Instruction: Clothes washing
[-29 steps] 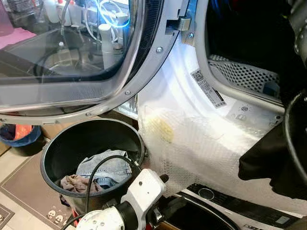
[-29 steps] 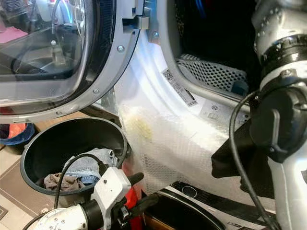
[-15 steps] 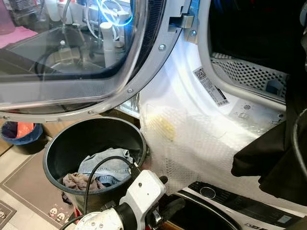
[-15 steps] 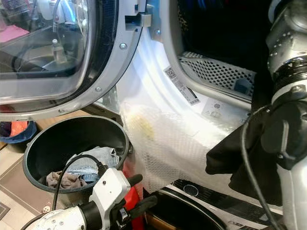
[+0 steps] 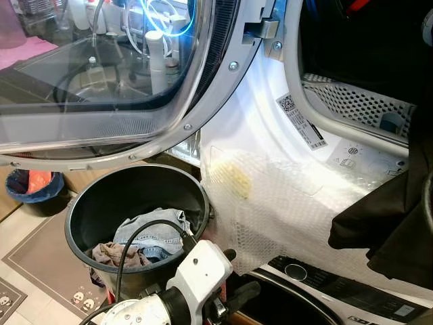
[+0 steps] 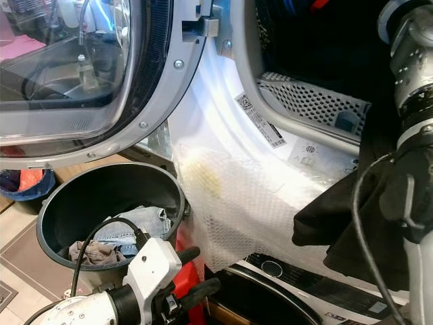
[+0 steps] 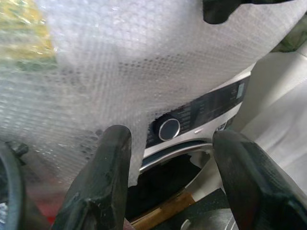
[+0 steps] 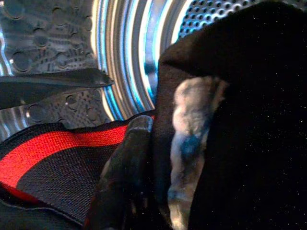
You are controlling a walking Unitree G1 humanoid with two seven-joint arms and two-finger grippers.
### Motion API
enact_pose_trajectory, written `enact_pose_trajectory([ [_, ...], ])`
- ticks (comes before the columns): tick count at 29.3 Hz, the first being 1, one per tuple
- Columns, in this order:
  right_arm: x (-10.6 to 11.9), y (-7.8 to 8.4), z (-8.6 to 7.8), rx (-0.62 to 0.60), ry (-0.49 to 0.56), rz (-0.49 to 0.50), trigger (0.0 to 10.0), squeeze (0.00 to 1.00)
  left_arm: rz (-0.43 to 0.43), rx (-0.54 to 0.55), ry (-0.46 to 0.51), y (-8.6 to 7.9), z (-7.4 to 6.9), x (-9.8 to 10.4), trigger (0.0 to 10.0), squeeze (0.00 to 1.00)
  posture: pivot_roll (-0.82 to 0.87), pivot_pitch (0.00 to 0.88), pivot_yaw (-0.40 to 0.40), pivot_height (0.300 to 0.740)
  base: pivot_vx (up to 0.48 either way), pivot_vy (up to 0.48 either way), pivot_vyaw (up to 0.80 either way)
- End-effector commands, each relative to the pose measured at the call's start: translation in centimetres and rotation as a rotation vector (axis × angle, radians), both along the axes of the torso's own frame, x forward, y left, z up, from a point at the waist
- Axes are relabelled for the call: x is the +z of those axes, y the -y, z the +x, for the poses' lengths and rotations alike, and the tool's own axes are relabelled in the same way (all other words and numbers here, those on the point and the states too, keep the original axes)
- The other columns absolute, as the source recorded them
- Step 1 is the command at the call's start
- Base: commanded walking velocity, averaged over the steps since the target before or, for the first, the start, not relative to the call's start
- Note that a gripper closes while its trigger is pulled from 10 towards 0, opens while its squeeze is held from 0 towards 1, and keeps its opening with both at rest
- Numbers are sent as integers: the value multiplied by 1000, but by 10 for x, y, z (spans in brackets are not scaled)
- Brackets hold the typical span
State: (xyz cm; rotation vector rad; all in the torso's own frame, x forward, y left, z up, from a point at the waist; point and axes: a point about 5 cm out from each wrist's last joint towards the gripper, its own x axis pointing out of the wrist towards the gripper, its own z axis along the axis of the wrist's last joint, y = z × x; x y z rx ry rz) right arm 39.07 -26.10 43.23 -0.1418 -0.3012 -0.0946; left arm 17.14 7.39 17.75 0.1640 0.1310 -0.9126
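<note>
The right gripper has gone down into the drum, holding tight on the black cloth, which hangs over the rim, almost in. The left gripper waits wide open by the bin

Black garment: dark fabric, draped over the lower lip of the washer opening, hanging down across the bubble-wrapped front panel. Red-and-black striped item: lying inside the steel drum. Denim piece and brown cloth: crumpled together at the bottom of the round black basket.
</note>
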Motion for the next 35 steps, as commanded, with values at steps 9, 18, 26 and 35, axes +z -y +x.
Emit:
enact_pose_trajectory([
  [9, 5, 21, -10, 2, -2, 45, 10000, 1000, 5, -10, 14, -2, -1, 5, 10000, 0, 48, 199, -79, 740, 0, 0, 0],
  [18, 4, 38, -17, -33, 17, 81, 10000, 1000, 14, -40, 52, 0, 2, 10, 10000, 0, 39, 195, -69, 740, 0, 0, 0],
  [26, 1, 50, -24, 5, -40, 38, 10000, 1000, 19, -42, 52, -2, 3, 11, 10000, 0, 40, 197, -62, 740, 0, 0, 0],
  [35, -1, 71, -39, 15, -103, -21, 10000, 1000, 27, -46, 51, -4, 4, 12, 10000, 0, 32, 197, -42, 740, 0, 0, 0],
])
